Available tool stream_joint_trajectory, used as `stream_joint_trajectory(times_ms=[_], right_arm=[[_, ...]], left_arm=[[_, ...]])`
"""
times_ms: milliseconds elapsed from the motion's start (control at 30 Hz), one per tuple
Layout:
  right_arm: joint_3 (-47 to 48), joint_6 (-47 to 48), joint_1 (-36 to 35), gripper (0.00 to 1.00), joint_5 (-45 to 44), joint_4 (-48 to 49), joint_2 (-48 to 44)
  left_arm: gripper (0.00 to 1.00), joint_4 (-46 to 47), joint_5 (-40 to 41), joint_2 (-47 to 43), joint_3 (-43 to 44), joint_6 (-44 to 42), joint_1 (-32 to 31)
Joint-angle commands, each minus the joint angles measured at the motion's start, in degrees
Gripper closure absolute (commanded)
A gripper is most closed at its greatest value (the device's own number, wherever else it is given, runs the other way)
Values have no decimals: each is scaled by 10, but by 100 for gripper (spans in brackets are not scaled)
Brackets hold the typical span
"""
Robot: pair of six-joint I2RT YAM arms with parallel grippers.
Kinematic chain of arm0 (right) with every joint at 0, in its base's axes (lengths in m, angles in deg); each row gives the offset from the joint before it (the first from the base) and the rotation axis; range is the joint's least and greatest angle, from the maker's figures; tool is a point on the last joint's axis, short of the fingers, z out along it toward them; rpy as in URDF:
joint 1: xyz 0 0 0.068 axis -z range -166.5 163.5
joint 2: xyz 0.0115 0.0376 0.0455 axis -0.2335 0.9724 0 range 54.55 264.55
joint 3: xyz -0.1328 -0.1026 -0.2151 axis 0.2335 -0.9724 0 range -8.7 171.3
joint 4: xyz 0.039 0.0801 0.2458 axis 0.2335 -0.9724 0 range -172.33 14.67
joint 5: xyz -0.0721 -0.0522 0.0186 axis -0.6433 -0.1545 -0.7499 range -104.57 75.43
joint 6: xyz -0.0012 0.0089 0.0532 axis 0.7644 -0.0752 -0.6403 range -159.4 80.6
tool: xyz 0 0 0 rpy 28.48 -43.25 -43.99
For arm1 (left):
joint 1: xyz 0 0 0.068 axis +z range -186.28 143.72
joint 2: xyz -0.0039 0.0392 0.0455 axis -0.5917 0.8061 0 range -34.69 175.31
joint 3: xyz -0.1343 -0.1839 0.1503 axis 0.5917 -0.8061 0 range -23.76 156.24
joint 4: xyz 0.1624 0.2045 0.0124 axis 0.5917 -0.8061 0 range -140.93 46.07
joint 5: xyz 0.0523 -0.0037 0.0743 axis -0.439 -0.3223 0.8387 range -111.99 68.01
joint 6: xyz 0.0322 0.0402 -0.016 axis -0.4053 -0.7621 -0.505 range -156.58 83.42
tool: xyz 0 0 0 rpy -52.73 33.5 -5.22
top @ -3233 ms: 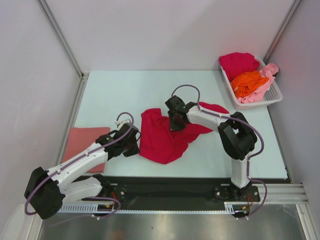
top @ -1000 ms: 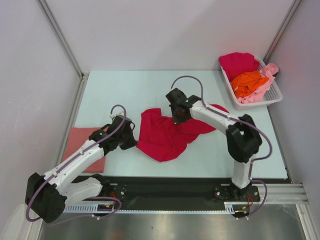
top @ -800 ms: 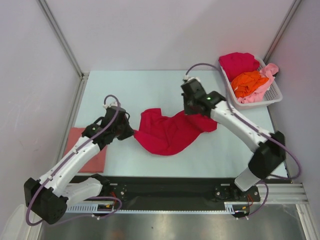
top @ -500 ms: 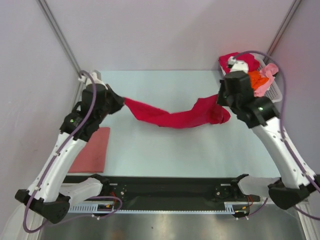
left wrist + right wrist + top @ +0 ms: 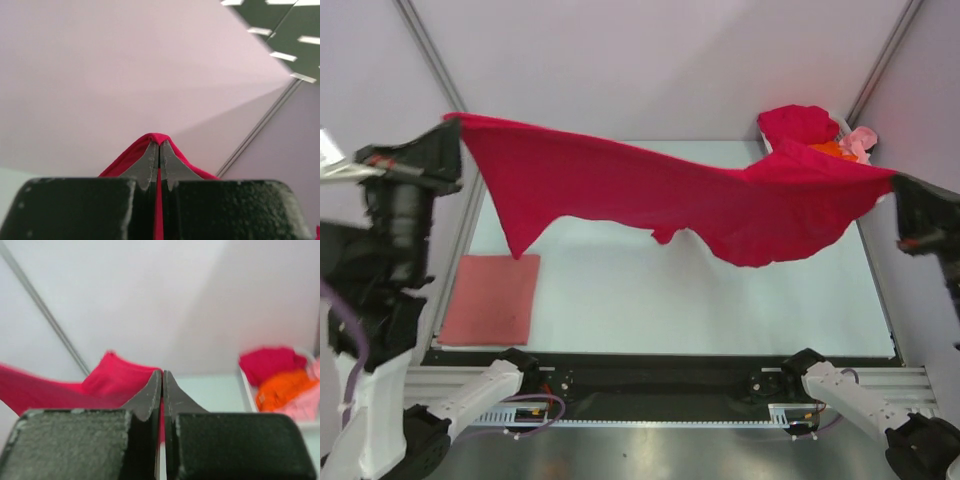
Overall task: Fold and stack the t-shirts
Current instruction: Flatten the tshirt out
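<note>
Shirt (image 5: 720, 200) is now spread above the counter (image 5: 620, 290), ready to lay flat. My left tool (image 5: 159, 150) and right tool (image 5: 162, 385) clench its ends.

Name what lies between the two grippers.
A crimson t-shirt, stretched in the air from the left gripper to the right gripper; the top view shows it.

The stretched t-shirt (image 5: 720, 200) hangs over the table (image 5: 650, 300), folded t-shirt (image 5: 490, 298) near-left, other t-shirts (image 5: 802, 122) seemingly behind, far-right.
</note>
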Motion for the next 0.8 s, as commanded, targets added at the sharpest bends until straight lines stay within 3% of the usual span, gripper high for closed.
stream_joint_trajectory(times_ms=[0,200,300,500,600,767], right_arm=[[59,15,8,100,85,24,-5],[98,-42,46,100,191,5,18],[59,-57,64,100,194,-4,33],[-75,-81,64,100,116,-5,42],[-134,-74,64,100,65,-5,57],[-278,-66,87,100,-9,23,110]], left_arm=[[100,66,-5,-50,30,-47,5],[100,58,-13,-60,48,-77,5],[99,36,41,-19,53,-96,5],[100,59,56,92,-27,-123,6],[100,102,50,144,-90,-126,6],[99,216,23,309,-165,-143,10]])
